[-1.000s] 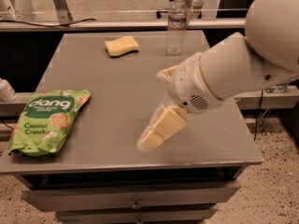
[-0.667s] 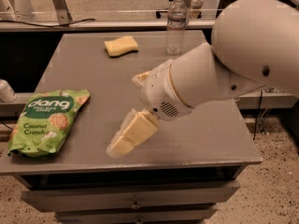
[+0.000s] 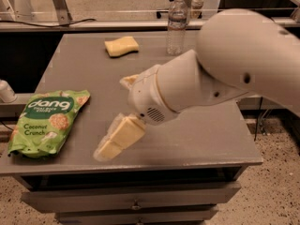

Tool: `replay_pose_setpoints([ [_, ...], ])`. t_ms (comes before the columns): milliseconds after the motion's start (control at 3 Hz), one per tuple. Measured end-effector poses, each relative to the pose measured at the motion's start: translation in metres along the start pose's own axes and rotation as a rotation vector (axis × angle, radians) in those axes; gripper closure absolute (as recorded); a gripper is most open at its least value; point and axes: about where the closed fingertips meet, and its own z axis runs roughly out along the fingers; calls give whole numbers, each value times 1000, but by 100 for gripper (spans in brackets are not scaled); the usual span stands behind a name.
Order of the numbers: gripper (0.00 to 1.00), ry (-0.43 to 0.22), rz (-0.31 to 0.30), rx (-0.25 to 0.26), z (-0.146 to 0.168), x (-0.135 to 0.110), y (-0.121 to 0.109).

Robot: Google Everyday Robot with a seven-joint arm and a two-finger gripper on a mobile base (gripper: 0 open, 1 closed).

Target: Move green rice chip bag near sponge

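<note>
The green rice chip bag (image 3: 47, 123) lies flat at the table's front left, its "dang" logo facing up. The pale yellow sponge (image 3: 122, 46) lies at the back of the table, left of the middle. My gripper (image 3: 113, 118) hangs over the table's front middle, just right of the bag and not touching it. It is open and empty, with one cream finger (image 3: 117, 138) pointing down-left toward the table's front edge. The big white arm (image 3: 225, 69) reaches in from the right.
A clear plastic water bottle (image 3: 177, 25) stands at the back of the grey table (image 3: 187, 139), right of the sponge. A white object (image 3: 5, 92) sits off the table's left edge. Drawers are below the front edge.
The arm and gripper have moved left across the table's front, closer to the bag. The bag, sponge and bottle have not moved.
</note>
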Motion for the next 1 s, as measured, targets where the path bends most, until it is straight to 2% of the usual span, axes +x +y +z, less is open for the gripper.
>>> replay_pose_setpoints([
  [667, 0, -122, -10, -34, 88, -24, 13],
  [1000, 0, -154, 18, -10, 116, -37, 14],
])
